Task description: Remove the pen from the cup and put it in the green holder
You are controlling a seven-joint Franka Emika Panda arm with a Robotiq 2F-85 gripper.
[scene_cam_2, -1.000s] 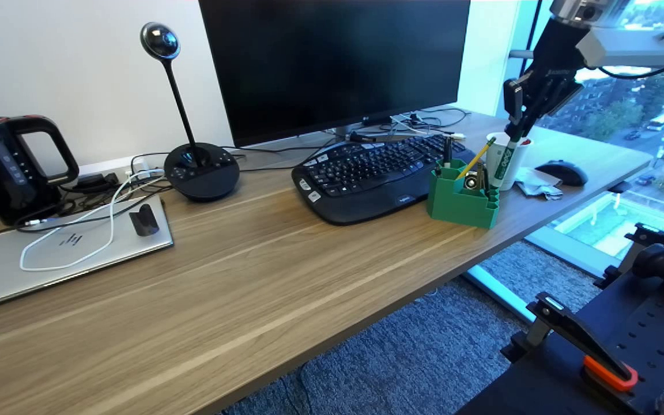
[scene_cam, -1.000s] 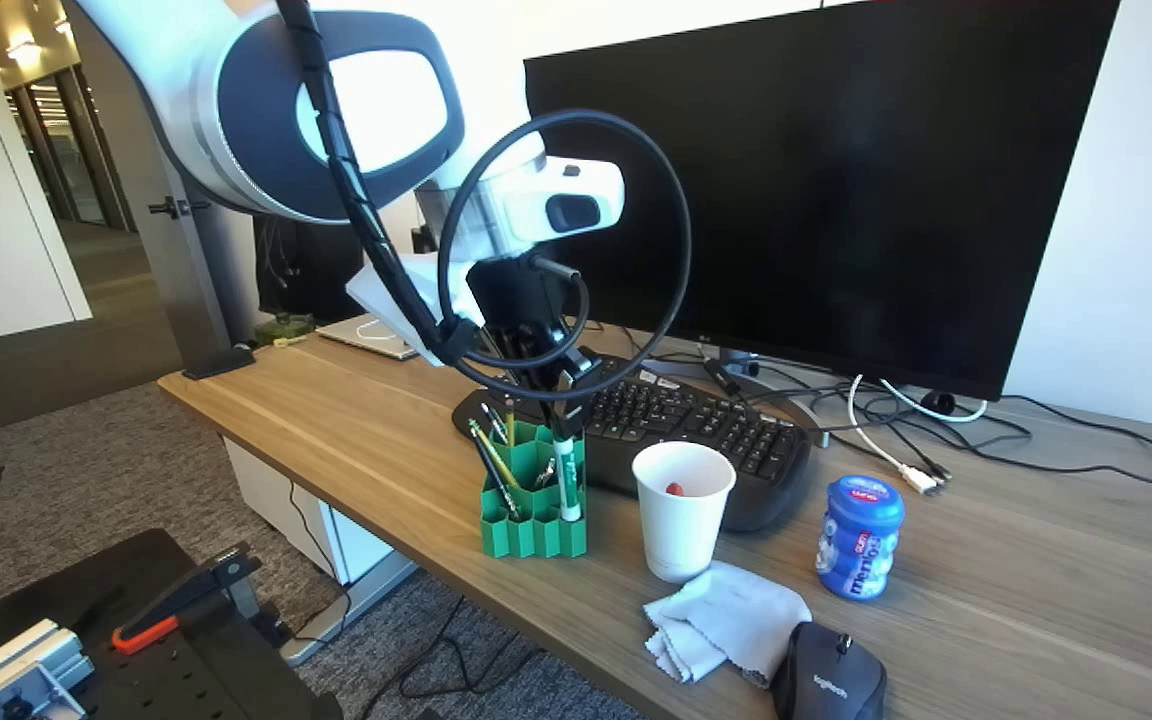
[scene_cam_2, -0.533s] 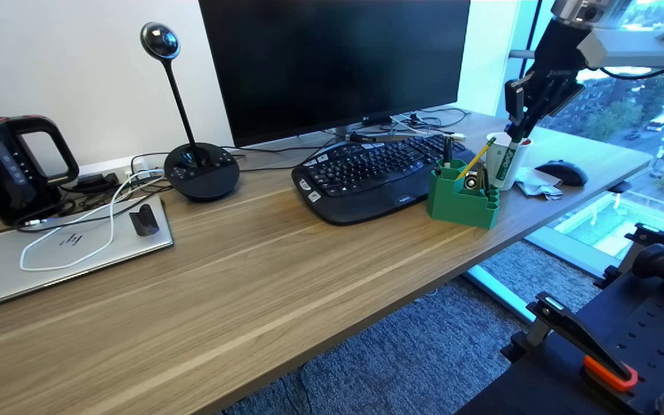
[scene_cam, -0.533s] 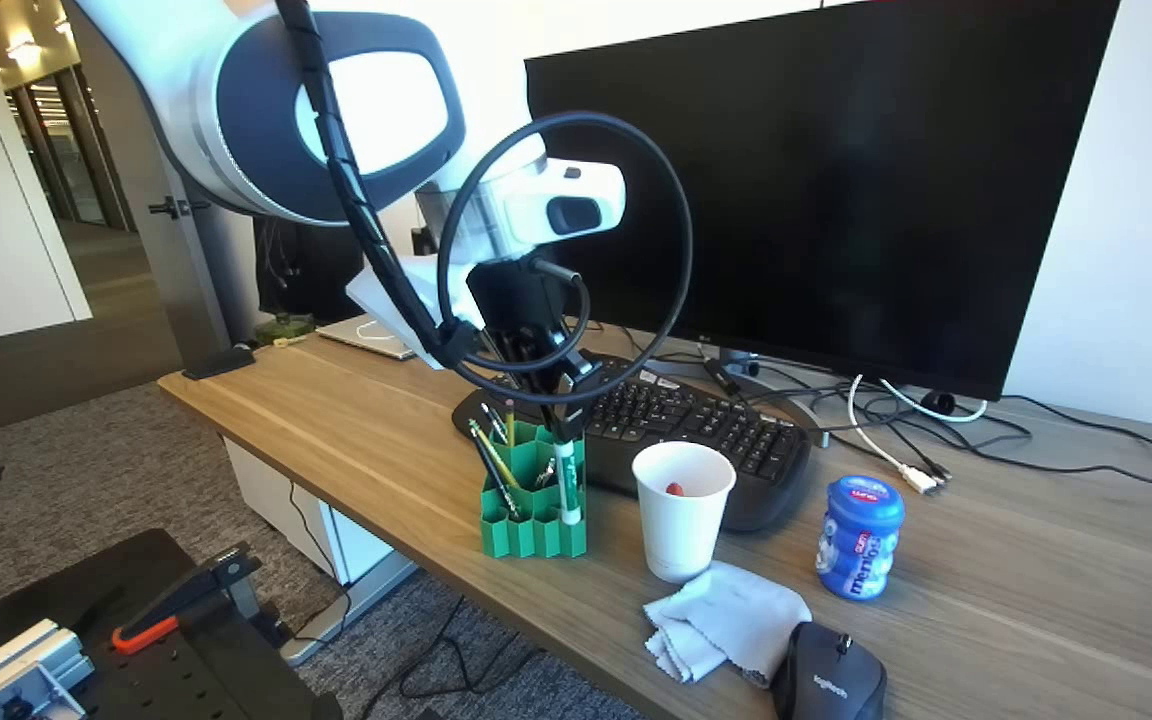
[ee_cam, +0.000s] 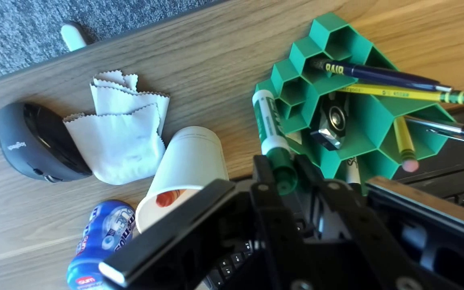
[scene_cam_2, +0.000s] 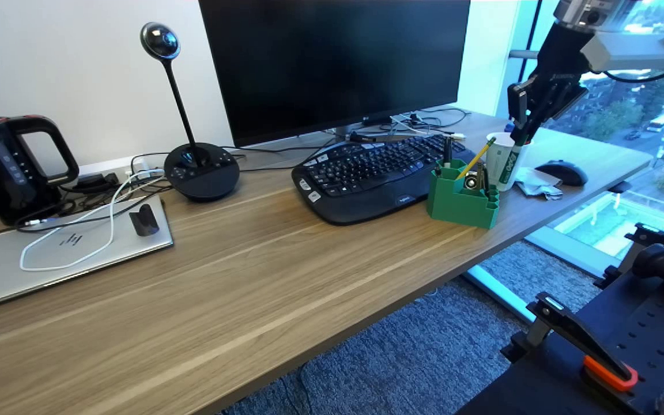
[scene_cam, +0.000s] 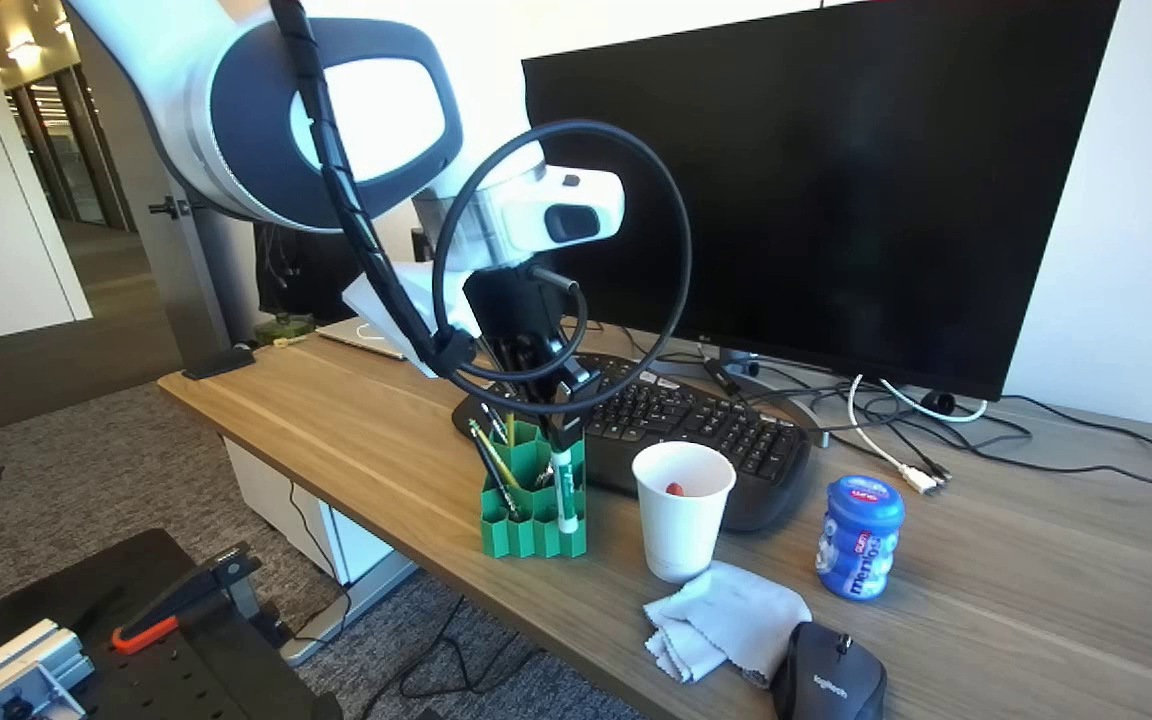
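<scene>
Gripping: tool clenched on 1 green-capped pen, which hangs below it
Cup: 1
Green holder: 1
Mouse: 1

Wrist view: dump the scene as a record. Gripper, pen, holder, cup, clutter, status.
gripper: shut on the capped end of the pen
pen: white end free, at edge of holder; above or beside, can't tell
holder: green; has pencils, navy pen, more
cup: white, red item inside
clutter: cloth, mouse, gum bottle
status: pen out of cup, not released
</scene>
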